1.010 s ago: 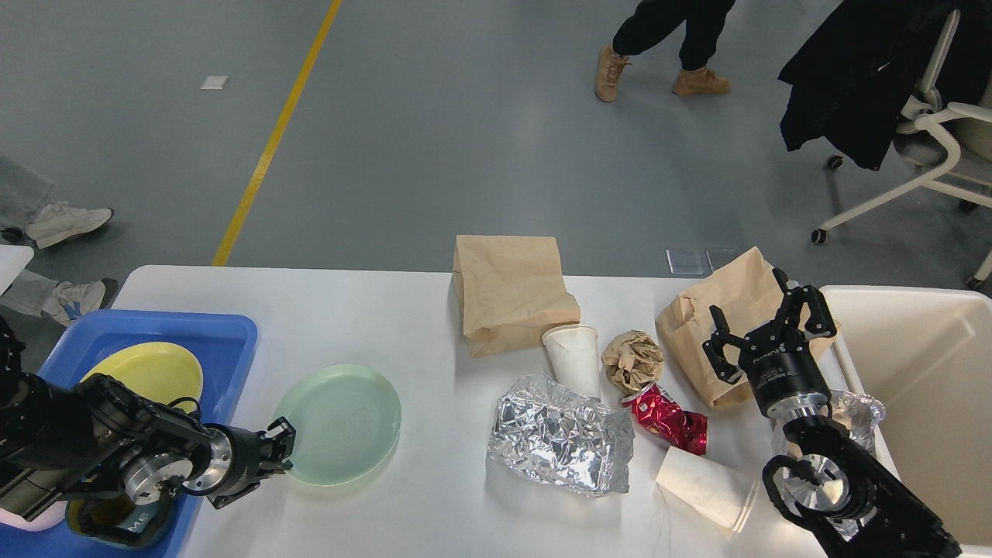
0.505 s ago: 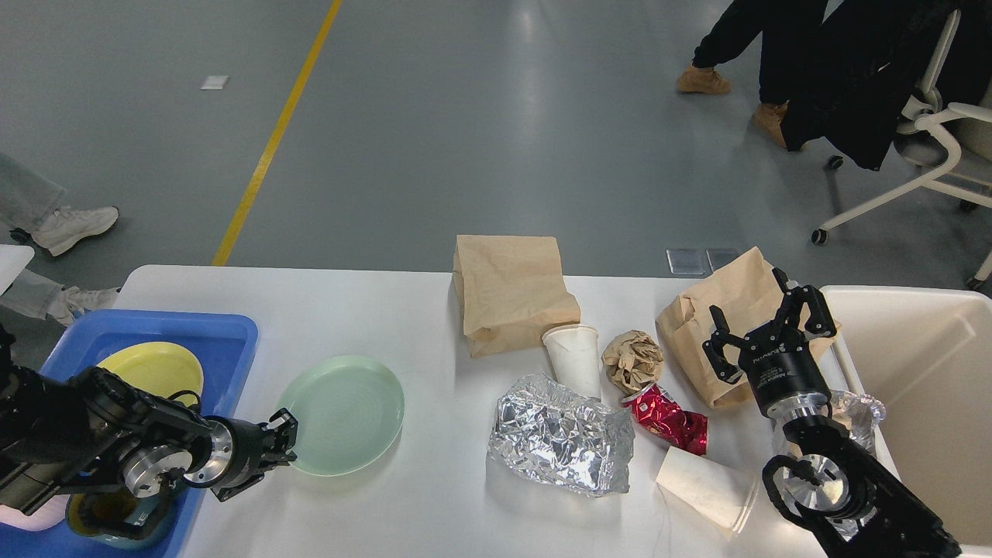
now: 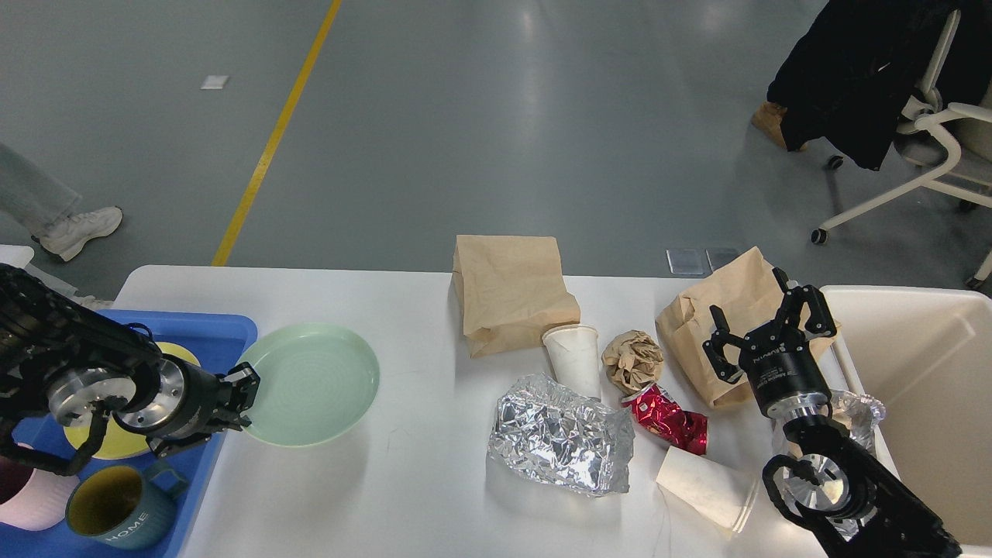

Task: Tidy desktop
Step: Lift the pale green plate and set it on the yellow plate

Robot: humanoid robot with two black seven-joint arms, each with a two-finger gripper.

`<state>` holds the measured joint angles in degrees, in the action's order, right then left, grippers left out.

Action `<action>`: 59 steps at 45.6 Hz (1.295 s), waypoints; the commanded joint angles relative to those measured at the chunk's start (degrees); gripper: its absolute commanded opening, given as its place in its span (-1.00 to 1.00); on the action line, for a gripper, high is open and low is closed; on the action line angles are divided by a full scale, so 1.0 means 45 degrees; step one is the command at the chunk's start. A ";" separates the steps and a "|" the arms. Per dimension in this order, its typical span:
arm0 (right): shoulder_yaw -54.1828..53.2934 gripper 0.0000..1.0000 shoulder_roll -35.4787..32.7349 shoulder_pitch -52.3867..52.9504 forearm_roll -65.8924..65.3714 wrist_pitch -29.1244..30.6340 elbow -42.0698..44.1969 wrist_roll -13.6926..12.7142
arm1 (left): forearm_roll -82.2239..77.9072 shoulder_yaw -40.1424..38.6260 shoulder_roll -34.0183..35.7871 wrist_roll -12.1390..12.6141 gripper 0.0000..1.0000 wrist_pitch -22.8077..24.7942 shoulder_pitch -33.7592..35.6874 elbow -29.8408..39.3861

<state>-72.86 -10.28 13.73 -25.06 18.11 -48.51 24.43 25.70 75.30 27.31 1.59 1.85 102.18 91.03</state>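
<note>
Dishes half sorted, rubbish untouched on the white tabletop (image 3: 418, 496).

My left fingers (image 3: 242, 394) are clenched on the near rim of the pale green plate (image 3: 310, 385), which tilts over the edge of the blue tray (image 3: 225, 329); behind them the tray holds a yellow plate (image 3: 105, 440) and two mugs. My right fingers (image 3: 763, 329) hang spread and empty above a brown paper bag (image 3: 717, 310), the cream bin (image 3: 914, 372) just beyond. Foil (image 3: 558, 442), red can (image 3: 668, 418), paper cups and another bag remain, I judge.
</note>
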 commanded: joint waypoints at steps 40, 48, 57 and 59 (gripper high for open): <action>0.0000 1.00 0.0000 -0.0005 0.0002 0.0000 0.0000 0.0000 | -0.1334 0.2937 0.4515 0.0876 -1.00 0.3436 0.2238 -0.3351; 0.0000 1.00 0.0000 -0.0005 0.0002 0.0000 -0.0020 0.0000 | -0.1491 0.0673 0.4986 0.1032 -1.00 0.4530 -0.1568 -0.6495; 0.0019 1.00 0.0000 -0.0005 0.0002 0.0000 -0.0020 0.0000 | -0.1530 -0.2647 0.4829 0.1364 -1.00 0.4570 -0.6102 -0.9681; 0.0000 1.00 0.0000 -0.0005 0.0002 0.0000 -0.0020 0.0000 | -0.1705 -0.3214 0.4693 0.1520 -1.00 0.4570 -0.6630 -1.0052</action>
<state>-72.85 -10.29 13.71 -25.04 18.11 -48.60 24.43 18.98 68.31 49.21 6.99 22.43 80.47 51.09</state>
